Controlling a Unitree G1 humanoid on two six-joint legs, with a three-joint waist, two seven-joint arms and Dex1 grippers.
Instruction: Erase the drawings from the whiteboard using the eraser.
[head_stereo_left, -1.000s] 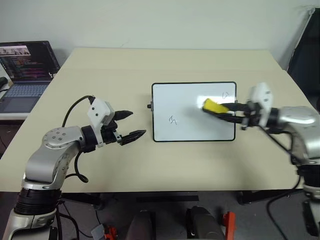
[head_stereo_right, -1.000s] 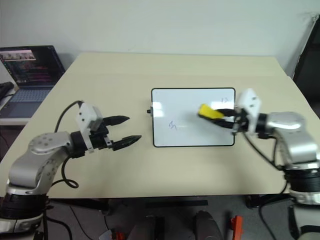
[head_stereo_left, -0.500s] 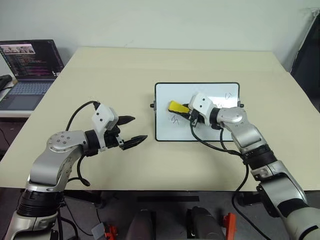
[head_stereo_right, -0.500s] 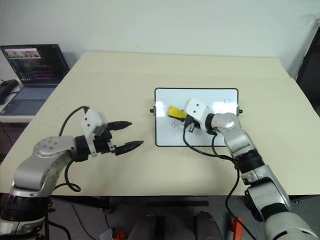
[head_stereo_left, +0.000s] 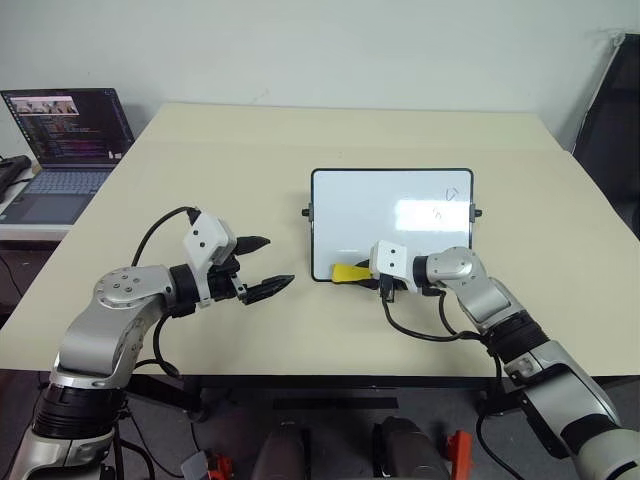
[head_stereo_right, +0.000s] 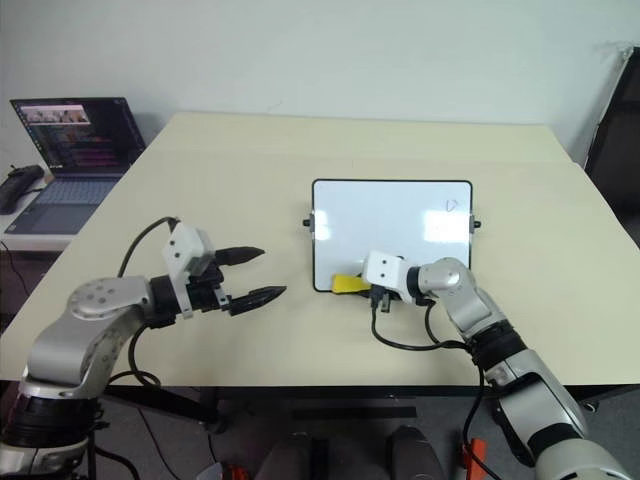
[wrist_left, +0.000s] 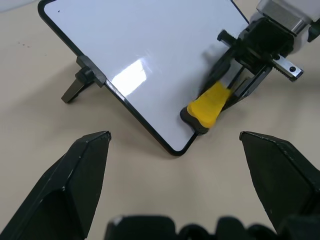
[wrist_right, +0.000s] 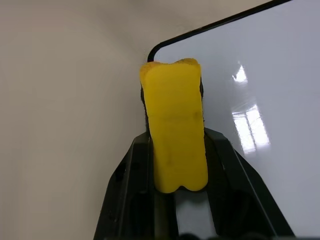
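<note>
The right gripper (head_stereo_left: 372, 275) pinches the eraser (head_stereo_left: 349, 272) at the near left corner of the whiteboard (head_stereo_left: 370, 205). The board's left part reads clean; one of the drawings (head_stereo_left: 452, 193) remains near the far right corner. The left gripper (head_stereo_left: 266, 266) hangs spread, well apart

Left gripper (head_stereo_left: 262, 266) spread wide, hovering; right gripper (head_stereo_left: 372, 277) clamped, arm extended low.
</note>
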